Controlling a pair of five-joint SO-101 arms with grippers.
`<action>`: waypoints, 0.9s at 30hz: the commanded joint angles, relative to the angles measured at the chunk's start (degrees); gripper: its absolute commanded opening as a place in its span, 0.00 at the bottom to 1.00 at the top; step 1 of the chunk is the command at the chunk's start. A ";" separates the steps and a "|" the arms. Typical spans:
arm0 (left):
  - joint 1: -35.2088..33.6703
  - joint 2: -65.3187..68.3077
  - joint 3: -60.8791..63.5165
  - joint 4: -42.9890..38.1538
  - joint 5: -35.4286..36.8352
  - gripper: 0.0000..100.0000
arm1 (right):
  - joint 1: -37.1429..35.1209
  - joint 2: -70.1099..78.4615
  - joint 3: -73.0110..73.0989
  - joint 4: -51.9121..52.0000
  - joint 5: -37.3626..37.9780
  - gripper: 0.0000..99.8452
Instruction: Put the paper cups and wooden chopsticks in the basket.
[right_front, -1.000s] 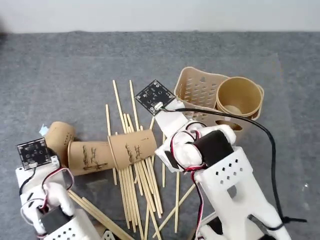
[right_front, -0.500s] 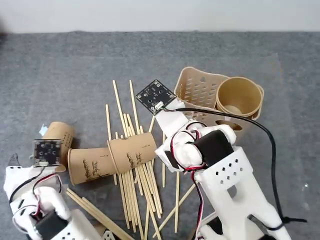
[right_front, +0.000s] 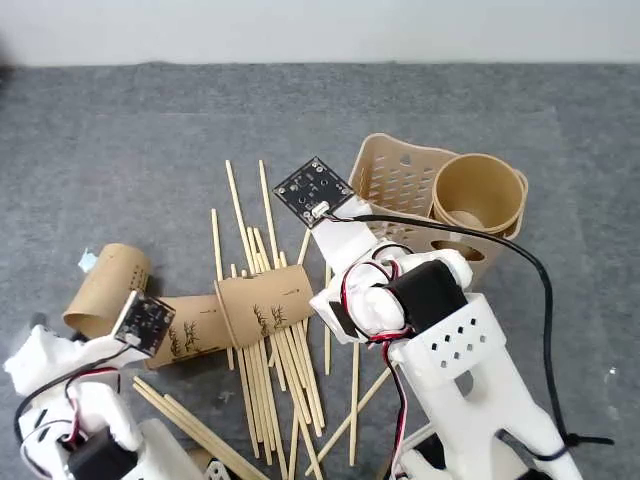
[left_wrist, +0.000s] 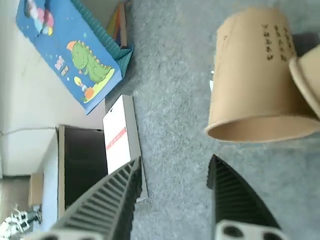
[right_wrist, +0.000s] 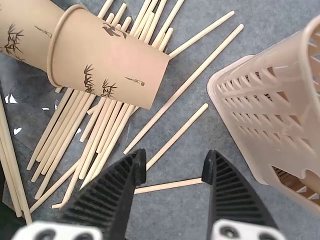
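Three paper cups (right_front: 195, 325) are lying on their sides end to end, touching, toward the left edge of the grey surface (right_front: 120, 140). A fourth cup (right_front: 478, 195) is standing upright inside the basket (right_front: 395, 175), which is sitting toward the right edge. The wooden chopsticks (right_front: 270, 370) are spreading in a loose pile across the middle, and the lying cup nearest the basket is resting across them.

The high view is giving the whole row of cups and the basket's contents. The right wrist view is looking down at close range on the basket's lattice wall and on a few single chopsticks lying on the surface just beside it. The right arm's fingers (right_wrist: 112, 195) are hanging spread above those sticks, gripping nothing.

The left wrist view is looking past the surface's left edge into the room, where a blue bag (left_wrist: 75, 50) and a white box (left_wrist: 120, 140) are standing. The left arm's fingers (left_wrist: 232, 195) are also spread and holding nothing, just off the open mouth of the end cup (left_wrist: 255, 85).
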 joint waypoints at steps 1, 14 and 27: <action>-0.26 -0.53 0.04 -1.14 -4.13 0.21 | -0.22 0.13 -0.44 -0.13 -0.53 0.20; 1.14 21.63 -20.09 13.27 -8.79 0.21 | -0.22 0.13 -0.53 3.38 -0.53 0.20; 2.02 62.86 -33.19 -3.60 -8.97 0.21 | -0.22 0.13 -0.53 3.21 -0.53 0.20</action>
